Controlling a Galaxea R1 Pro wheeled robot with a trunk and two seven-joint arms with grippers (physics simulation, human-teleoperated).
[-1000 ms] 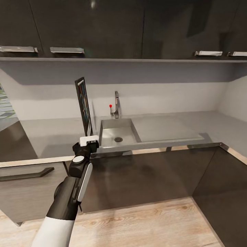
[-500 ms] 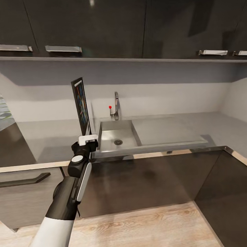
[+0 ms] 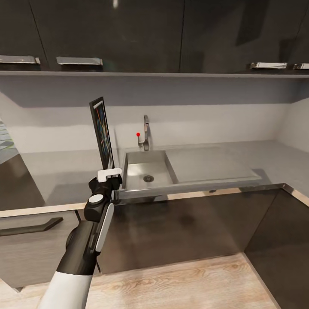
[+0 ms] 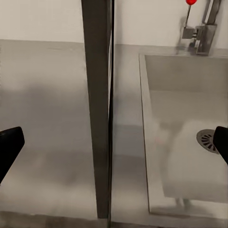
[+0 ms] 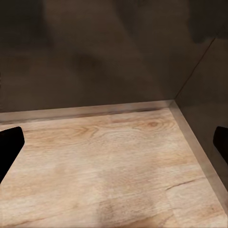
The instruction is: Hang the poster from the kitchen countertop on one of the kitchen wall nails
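1. The poster (image 3: 102, 134) is standing upright, edge-on to the robot, at the front edge of the table (image 3: 56, 169) and just left of the sink (image 3: 148, 169). It is standing between the fingers of the left pincer (image 3: 110, 174), which is wide open and not touching it.
2. Holding it by the bottom edge would keep the top free, which I judge suits hooking it onto a nail; no nail is showing on the pale wall (image 3: 193, 124) here.
3. The left arm is reaching up from below the table's metallic front edge, and the poster is still resting on the surface, as far as I can tell.
4. The left wrist camera is looking along the poster's thin dark edge (image 4: 97, 109), with the sink basin (image 4: 185, 128), drain (image 4: 209, 140) and red-tipped tap (image 4: 199, 23) beside it, detail the head camera is giving only small.
5. The right wrist camera is showing the wooden floor (image 5: 104, 171) and dark cabinet fronts (image 5: 95, 52); the right pincer (image 5: 114, 147) is standing apart, holding nothing.
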